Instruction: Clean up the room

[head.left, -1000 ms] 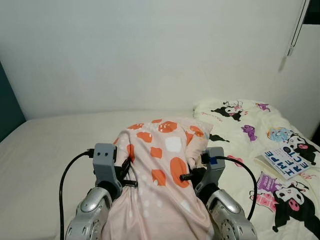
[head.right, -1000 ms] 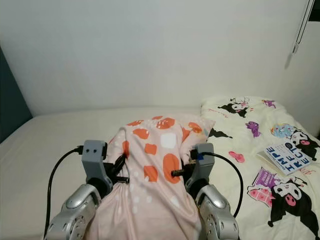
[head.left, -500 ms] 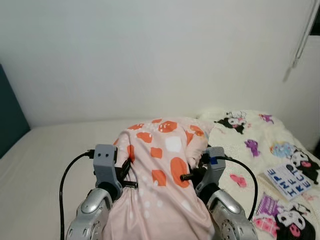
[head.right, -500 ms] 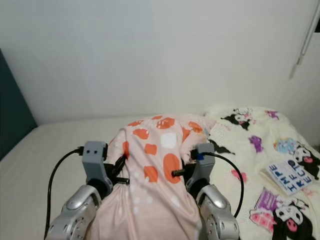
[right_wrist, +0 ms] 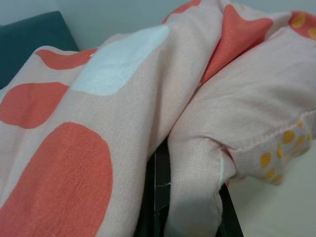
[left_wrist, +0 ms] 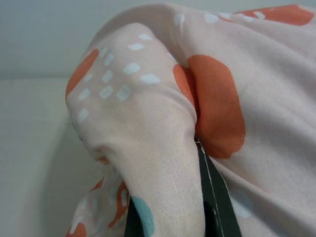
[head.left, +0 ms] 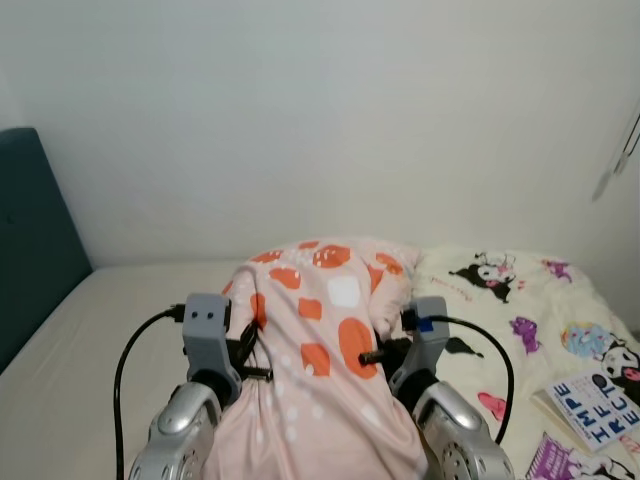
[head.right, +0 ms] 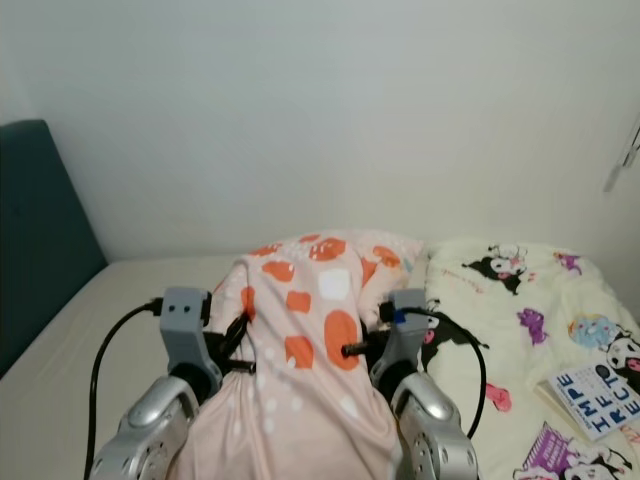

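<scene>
- Left claw (head.left: 243,352) and right claw (head.left: 385,350) each pinch a fold of the pink pillow (head.left: 325,340), seemingly lifted between them.
- Book (head.left: 592,405) lies on the bed (head.right: 70,340), right of the right claw.

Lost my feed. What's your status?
Left gripper and right gripper both shut on pink pillow, held up over bed. Book lies right, apart.

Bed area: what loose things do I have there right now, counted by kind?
Pillows: 1, pink with orange spots, held between the left hand and the right hand
Blankets: 1, cartoon print
Books: 1
Total: 3
</scene>
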Robot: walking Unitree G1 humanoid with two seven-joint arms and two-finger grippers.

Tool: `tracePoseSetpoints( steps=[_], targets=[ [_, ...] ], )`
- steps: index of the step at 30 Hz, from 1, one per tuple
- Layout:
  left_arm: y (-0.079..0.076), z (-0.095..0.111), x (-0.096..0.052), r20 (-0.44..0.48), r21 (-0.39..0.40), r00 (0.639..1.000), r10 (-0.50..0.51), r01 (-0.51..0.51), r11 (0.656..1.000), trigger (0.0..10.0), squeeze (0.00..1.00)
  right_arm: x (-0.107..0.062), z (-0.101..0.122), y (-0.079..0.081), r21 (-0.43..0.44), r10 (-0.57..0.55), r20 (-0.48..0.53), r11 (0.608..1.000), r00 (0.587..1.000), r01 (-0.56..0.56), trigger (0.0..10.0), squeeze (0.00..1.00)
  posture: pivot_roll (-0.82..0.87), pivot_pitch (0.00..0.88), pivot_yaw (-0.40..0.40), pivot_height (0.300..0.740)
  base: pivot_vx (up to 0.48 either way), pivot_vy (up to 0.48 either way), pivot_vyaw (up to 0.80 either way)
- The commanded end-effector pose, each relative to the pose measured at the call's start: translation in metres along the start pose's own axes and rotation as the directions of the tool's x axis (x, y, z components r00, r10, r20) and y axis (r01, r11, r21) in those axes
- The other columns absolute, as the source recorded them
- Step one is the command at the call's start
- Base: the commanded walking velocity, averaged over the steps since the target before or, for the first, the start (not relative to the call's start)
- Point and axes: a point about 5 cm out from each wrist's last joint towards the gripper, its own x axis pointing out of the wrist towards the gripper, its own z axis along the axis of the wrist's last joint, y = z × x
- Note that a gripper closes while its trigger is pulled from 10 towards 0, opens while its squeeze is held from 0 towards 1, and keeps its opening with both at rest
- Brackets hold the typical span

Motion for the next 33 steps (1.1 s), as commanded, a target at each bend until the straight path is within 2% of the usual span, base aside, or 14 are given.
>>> tracePoseSetpoints(
  steps=[1, 9, 13, 14, 15, 19, 24, 28, 33],
  targets=[
    [-0.017, 0.005, 0.002, 0.04, 0.006, 0.997, -0.065, 0.065, 0.998, 10.0, 0.0, 0.003, 0.0, 0.018, -0.011, 0.079, 0.012, 0.997, 0.997, -0.079, 10.0, 0.0, 0.03, 0.108, -0.032, 0.724, 0.0, 0.0, 0.0],
    [-0.016, 0.0, -0.001, 0.021, 0.022, 0.998, -0.064, 0.063, 0.998, 10.0, 0.0, -0.001, -0.005, 0.017, 0.007, 0.06, 0.0, 0.998, 0.998, -0.06, 10.0, 0.0, 0.03, 0.111, -0.026, 0.724, 0.0, 0.0, 0.0],
    [-0.008, -0.028, -0.01, -0.076, 0.025, 0.997, -0.006, 0.008, 1.0, 10.0, 0.0, -0.011, -0.031, 0.009, -0.017, 0.012, -0.084, 1.0, 0.996, -0.014, 10.0, 0.0, 0.02, 0.117, -0.026, 0.724, 0.0, 0.0, 0.0],
    [-0.008, -0.028, -0.01, -0.076, 0.025, 0.997, -0.006, 0.008, 1.0, 10.0, 0.0, -0.011, -0.031, 0.009, -0.017, 0.012, -0.084, 1.0, 0.996, -0.014, 10.0, 0.0, 0.02, 0.117, -0.026, 0.724, 0.0, 0.0, 0.0],
    [-0.007, -0.042, -0.016, -0.123, 0.021, 0.992, 0.013, -0.01, 1.0, 10.0, 0.0, -0.02, -0.048, 0.003, -0.044, -0.027, -0.144, 0.999, 0.989, 0.021, 10.0, 0.0, 0.03, 0.123, -0.025, 0.724, 0.0, 0.0, 0.0],
    [-0.006, -0.057, -0.022, -0.186, 0.04, 0.982, 0.027, -0.019, 0.999, 10.0, 0.0, -0.028, -0.061, -0.004, -0.074, -0.09, -0.194, 0.994, 0.977, 0.077, 10.0, 0.0, 0.02, 0.129, -0.022, 0.724, 0.0, 0.0, 0.0],
    [-0.009, -0.066, -0.024, -0.229, 0.052, 0.973, 0.022, -0.011, 0.999, 10.0, 0.0, -0.031, -0.063, -0.011, -0.094, -0.162, -0.19, 0.985, 0.968, 0.146, 10.0, 0.0, 0.02, 0.133, -0.021, 0.724, 0.0, 0.0, 0.0],
    [-0.011, -0.067, -0.024, -0.218, 0.059, 0.976, 0.014, -0.001, 0.998, 10.0, 0.0, -0.033, -0.063, -0.012, -0.076, -0.176, -0.179, 0.983, 0.968, 0.165, 10.0, 0.0, 0.02, 0.133, -0.018, 0.724, 0.0, 0.0, 0.0],
    [-0.011, -0.068, -0.024, -0.201, 0.088, 0.98, 0.014, 0.004, 0.996, 10.0, 0.0, -0.039, -0.069, -0.012, -0.13, -0.183, -0.159, 0.978, 0.97, 0.163, 10.0, 0.0, 0.02, 0.138, -0.015, 0.724, 0.0, 0.0, 0.0]
  ],
)
